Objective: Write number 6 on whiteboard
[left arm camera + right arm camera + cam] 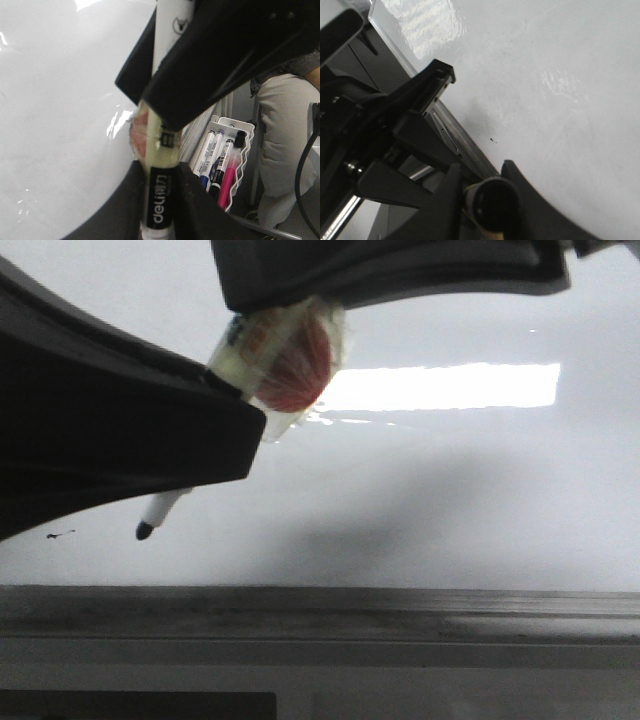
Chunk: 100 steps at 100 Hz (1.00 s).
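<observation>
The whiteboard (450, 490) fills the front view, with a bright rectangle of reflected light and a grey rail (320, 615) along its lower edge. No number 6 shows on it, only a tiny black smudge (60, 535). A marker (285, 360), wrapped in clear tape with a red patch, slants across the board, its black tip (145, 530) low and close to the surface. My left gripper (159, 200) is shut on the marker's "deli" barrel (159, 210). My right gripper (490, 197) is closed around the marker's round black back end (492, 200).
A white wire tray (240, 150) with several markers hangs beside the board. A person in grey trousers (285, 130) stands past it, next to a black cable. The board's rail (465, 145) runs close by the left arm in the right wrist view.
</observation>
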Each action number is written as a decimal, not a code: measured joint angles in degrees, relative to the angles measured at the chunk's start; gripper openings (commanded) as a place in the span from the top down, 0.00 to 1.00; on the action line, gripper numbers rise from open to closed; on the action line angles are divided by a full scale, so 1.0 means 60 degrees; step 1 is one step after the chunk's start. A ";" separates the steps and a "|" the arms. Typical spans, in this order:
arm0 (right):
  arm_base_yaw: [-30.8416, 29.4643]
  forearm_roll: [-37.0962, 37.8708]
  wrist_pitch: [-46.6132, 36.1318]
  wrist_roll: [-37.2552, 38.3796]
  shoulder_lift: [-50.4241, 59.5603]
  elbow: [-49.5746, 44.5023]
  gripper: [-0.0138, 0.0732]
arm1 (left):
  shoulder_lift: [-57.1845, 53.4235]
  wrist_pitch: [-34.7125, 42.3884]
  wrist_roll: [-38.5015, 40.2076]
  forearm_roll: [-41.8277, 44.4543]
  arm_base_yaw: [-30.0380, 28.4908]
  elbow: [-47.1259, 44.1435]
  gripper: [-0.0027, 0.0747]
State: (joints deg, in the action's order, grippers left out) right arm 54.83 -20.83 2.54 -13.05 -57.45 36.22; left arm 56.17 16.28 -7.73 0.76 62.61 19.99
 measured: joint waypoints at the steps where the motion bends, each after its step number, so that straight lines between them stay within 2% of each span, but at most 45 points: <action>1: 0.0000 -0.0024 0.0000 0.0000 0.0000 0.0000 0.92 | 0.0000 0.0000 0.0000 -0.0009 0.0000 0.0000 0.99; 9: 0.0000 -0.0046 0.0000 0.0000 0.0000 0.0000 0.92 | 0.0000 0.0000 -0.0016 -0.0009 0.0000 0.0000 0.97; 13: 0.0000 -0.0062 0.0000 0.0000 0.0000 0.0000 0.92 | 0.0000 0.0000 -0.0016 -0.0009 0.0000 0.0000 0.91; 18: 0.0000 -0.0062 0.0000 0.0000 0.0000 0.0000 0.92 | 0.0000 0.0000 -0.0036 -0.0009 0.0000 0.0000 0.80; 28: 0.0000 -0.0062 0.0000 0.0000 0.0000 0.0007 0.92 | 0.0000 0.0000 -0.0036 -0.0126 0.0000 0.0000 0.52; 35: 0.0000 -0.0062 0.0000 0.0000 0.0000 0.0007 0.92 | -0.0022 0.0000 -0.0036 -0.0309 0.0000 0.0000 0.43; 55: -0.0150 -0.0411 0.0044 0.0000 0.0000 0.0007 0.92 | -0.0921 -0.0570 -0.0019 -0.0671 -0.0583 0.0000 0.45; 76: -0.0715 -0.0553 0.0301 0.0000 0.0000 0.0092 0.92 | -0.2900 -0.2241 -0.0019 -0.0748 -0.2233 0.0000 0.45; 100: -0.1545 -0.0576 0.0650 0.0000 -0.0091 0.1129 0.92 | -0.4493 -0.3151 -0.0019 -0.0763 -0.3795 0.0000 0.49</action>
State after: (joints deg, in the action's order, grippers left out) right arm 45.56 -24.29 6.45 -13.05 -58.00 43.00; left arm 29.21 -2.62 -7.84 -3.82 39.84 19.99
